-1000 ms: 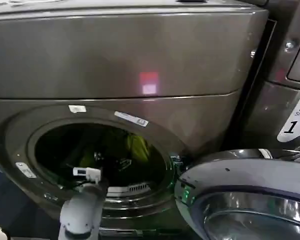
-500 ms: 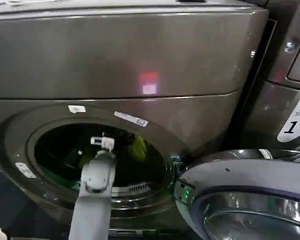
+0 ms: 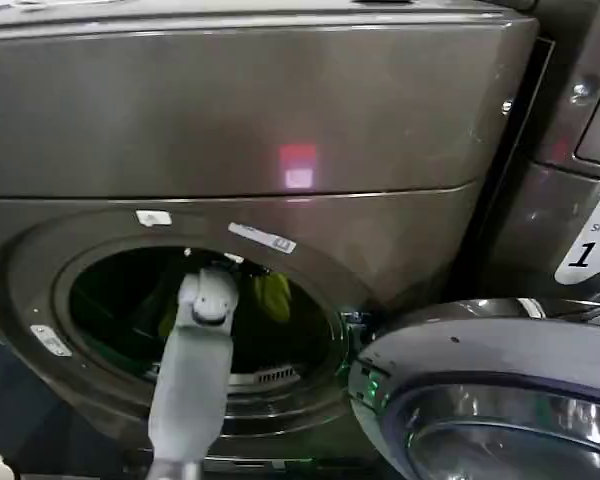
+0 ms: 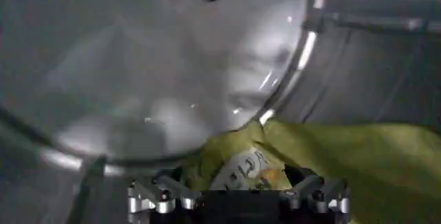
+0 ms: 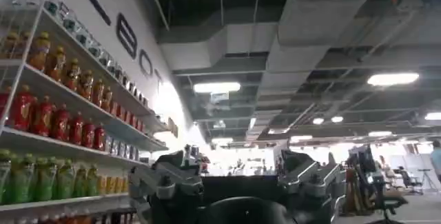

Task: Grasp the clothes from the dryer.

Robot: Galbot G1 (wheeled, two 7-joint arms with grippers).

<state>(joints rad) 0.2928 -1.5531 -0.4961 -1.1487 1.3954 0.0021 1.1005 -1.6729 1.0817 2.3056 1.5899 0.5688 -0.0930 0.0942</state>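
The left arm is reaching into the dryer (image 3: 280,130). Its wrist view is showing the left gripper (image 4: 238,194) with fingers wide apart around the clothes (image 4: 331,160) on the drum floor. The right gripper (image 5: 238,180) is pointing its open, empty fingers out into the room, with shelves of bottles (image 5: 62,108) off to the left.

the left arm (image 3: 195,370) has reached deeper into the dryer (image 3: 230,130) opening, its gripper (image 4: 238,191) now right at the green clothes (image 4: 344,163).
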